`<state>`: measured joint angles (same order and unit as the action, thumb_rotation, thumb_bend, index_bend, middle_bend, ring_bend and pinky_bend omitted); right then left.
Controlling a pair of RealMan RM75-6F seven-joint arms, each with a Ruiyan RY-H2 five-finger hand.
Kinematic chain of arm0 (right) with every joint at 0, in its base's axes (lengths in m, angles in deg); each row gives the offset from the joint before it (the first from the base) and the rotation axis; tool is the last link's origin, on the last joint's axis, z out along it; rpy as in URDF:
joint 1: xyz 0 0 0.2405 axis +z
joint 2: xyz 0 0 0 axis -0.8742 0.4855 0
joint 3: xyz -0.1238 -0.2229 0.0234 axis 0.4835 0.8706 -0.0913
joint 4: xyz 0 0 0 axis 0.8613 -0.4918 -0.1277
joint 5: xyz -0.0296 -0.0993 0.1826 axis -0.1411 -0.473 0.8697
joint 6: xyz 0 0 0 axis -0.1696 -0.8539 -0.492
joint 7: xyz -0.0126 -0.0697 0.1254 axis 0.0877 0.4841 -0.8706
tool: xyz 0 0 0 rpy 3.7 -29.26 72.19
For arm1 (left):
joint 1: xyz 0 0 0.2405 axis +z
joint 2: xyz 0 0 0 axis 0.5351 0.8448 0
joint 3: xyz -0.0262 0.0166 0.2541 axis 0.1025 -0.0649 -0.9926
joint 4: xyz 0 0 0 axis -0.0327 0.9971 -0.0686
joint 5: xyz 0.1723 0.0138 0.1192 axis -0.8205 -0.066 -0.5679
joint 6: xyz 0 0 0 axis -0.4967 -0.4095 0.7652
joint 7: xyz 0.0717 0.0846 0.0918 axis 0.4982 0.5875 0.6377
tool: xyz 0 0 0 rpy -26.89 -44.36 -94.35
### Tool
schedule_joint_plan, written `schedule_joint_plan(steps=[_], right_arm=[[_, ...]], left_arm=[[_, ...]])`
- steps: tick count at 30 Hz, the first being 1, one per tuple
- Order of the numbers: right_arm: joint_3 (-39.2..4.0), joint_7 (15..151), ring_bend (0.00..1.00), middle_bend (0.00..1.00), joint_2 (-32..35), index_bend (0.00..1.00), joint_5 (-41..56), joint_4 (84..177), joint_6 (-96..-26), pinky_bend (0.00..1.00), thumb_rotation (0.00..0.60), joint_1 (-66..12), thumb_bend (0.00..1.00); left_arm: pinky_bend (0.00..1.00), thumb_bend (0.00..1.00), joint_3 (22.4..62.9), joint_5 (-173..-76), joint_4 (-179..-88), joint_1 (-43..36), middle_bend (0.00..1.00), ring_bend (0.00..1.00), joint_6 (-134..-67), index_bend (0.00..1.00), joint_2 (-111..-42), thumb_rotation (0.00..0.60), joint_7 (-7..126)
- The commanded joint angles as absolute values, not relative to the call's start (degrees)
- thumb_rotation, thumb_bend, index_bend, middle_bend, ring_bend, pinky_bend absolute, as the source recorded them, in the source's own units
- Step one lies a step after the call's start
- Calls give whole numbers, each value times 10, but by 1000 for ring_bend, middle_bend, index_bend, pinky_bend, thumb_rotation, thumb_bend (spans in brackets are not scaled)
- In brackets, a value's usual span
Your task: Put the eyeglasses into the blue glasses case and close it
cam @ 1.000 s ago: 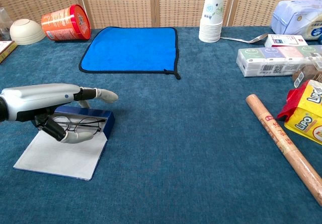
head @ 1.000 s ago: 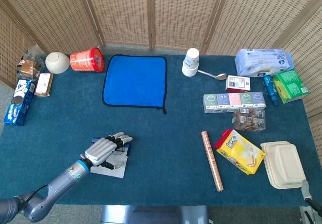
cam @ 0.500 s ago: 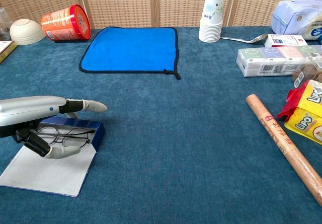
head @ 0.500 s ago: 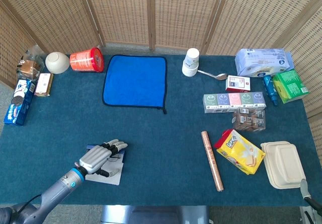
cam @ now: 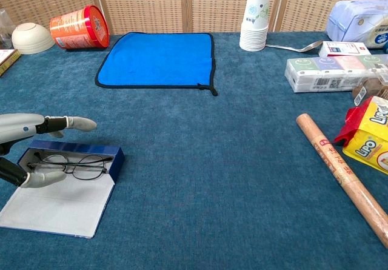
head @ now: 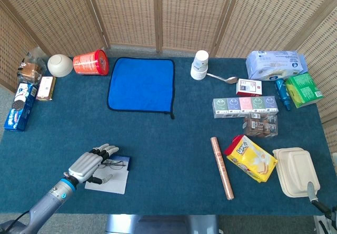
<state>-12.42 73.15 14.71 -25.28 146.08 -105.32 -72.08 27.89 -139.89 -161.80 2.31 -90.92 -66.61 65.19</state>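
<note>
The blue glasses case [cam: 116, 158] lies open near the front left of the table, its white lid [cam: 58, 207] folded flat toward me. Thin-framed eyeglasses [cam: 75, 164] lie inside the case. My left hand [cam: 26, 142] sits at the case's left end with its fingers [cam: 73, 123] stretched above the far rim and the thumb beside the glasses' left end, gripping nothing. In the head view the left hand [head: 87, 163] is just left of the case [head: 124, 163] and glasses [head: 112, 165]. Only a grey sliver of my right hand [head: 310, 190] shows at the bottom right edge.
A blue cloth [head: 141, 84] lies at the back centre. A red can [head: 90, 63] and bowl [head: 60, 64] are at the back left, and a paper cup stack [head: 199, 64] stands behind. A brown roll [head: 222, 167], yellow snack bag [head: 251, 158] and boxes fill the right side.
My left hand has drawn back leftward and toward me, uncovering the glasses in the case. The case slid a little left with it.
</note>
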Motion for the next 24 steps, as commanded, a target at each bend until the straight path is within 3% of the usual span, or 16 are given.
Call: schedule_joint_plan(steps=[1, 24], right_arm=[[-124, 732, 0, 46, 147, 0, -253, 1461, -1054, 99, 600, -721, 372], [-119, 716, 0, 45, 146, 0, -255, 1449, -1076, 99, 600, -731, 369]], left_arm=[[109, 333, 277, -1401, -1617, 24, 78, 0, -904, 37, -667, 398, 650], [113, 333, 257, -1436, -1672, 38, 72, 0, -896, 31, -657, 396, 683]])
